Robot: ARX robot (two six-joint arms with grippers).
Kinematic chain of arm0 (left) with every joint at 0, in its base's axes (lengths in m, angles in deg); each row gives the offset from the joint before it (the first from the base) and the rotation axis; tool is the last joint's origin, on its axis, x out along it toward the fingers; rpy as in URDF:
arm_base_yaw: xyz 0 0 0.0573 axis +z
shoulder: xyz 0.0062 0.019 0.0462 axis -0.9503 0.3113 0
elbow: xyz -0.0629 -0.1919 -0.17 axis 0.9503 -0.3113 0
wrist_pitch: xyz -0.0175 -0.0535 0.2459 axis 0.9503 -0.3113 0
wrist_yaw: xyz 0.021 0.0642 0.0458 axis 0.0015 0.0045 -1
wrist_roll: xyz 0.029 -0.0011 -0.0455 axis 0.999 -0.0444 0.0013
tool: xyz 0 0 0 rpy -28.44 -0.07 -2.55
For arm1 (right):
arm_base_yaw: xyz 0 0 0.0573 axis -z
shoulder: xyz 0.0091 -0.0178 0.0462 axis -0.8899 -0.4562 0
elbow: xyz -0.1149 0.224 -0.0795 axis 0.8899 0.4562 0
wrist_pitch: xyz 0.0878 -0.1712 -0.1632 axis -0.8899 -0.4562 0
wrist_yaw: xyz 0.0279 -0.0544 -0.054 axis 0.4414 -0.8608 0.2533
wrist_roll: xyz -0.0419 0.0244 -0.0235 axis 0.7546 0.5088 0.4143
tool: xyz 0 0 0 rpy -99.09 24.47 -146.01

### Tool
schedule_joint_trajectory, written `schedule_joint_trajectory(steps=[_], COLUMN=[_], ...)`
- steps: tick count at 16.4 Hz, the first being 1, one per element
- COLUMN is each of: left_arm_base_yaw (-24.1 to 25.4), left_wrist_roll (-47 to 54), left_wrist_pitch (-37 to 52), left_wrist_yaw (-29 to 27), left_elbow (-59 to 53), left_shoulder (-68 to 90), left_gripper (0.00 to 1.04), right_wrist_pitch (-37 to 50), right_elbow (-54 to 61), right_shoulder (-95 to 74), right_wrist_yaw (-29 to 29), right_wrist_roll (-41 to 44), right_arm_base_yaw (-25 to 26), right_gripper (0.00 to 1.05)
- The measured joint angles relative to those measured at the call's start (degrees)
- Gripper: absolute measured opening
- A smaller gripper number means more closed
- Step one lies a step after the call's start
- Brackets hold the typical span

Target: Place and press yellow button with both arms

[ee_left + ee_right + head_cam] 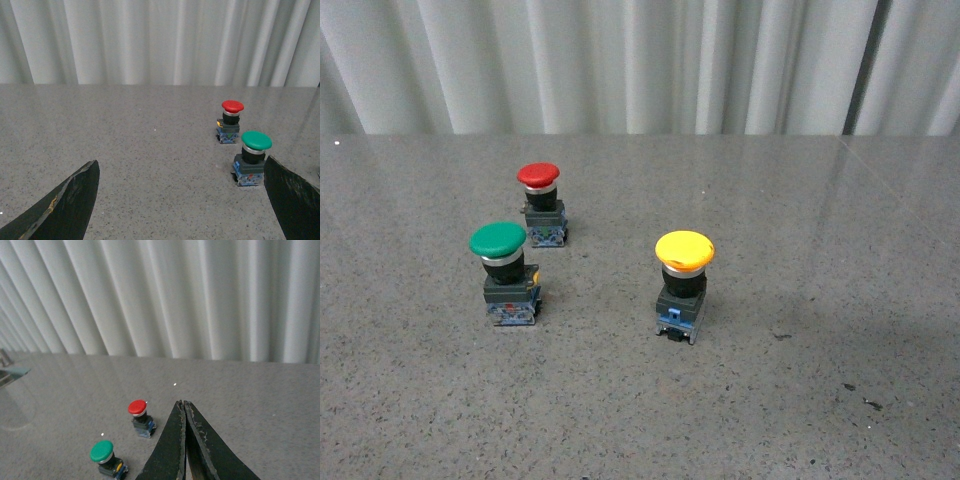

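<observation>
1. Left gripper (180,210): fingers spread wide, empty, low over the table (840,220); seen only in its own wrist view.
2. Green button (498,240) and red button (538,175) standing upright on the left, near each other but apart — not the targets.
3. Yellow button (684,250) upright near the table's middle, well apart from both others, untouched; hidden in both wrist views.
4. Right gripper (184,440): fingers pressed together, holding nothing.
5. Step in hand, probably: reaching for yellow. Best gripped low on the black body, cap left free — then a closed tip straight down on the cap.
6. Nothing between yellow and either side; green nearest the left approach, so worth skirting.
</observation>
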Motion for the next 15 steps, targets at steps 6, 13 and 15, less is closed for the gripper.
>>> schedule_joint_trajectory(steps=[6, 13, 15], left_arm_base_yaw=[0.0, 0.0, 0.0], left_wrist_roll=[0.0, 0.0, 0.0], left_wrist_pitch=[0.0, 0.0, 0.0], left_wrist_yaw=[0.0, 0.0, 0.0], left_elbow=[0.0, 0.0, 0.0], left_shoulder=[0.0, 0.0, 0.0], left_gripper=[0.98, 0.98, 0.98], right_wrist_pitch=[-25.2, -25.8, -25.8], right_elbow=[19.5, 25.4, 26.3], right_shoulder=[40.5, 47.9, 50.5], right_wrist_yaw=[-15.8, -6.5, -3.6], right_wrist_roll=[11.5, 12.2, 12.4], right_arm_base_yaw=[14.3, 22.1, 26.4], right_gripper=[0.02, 0.02, 0.02])
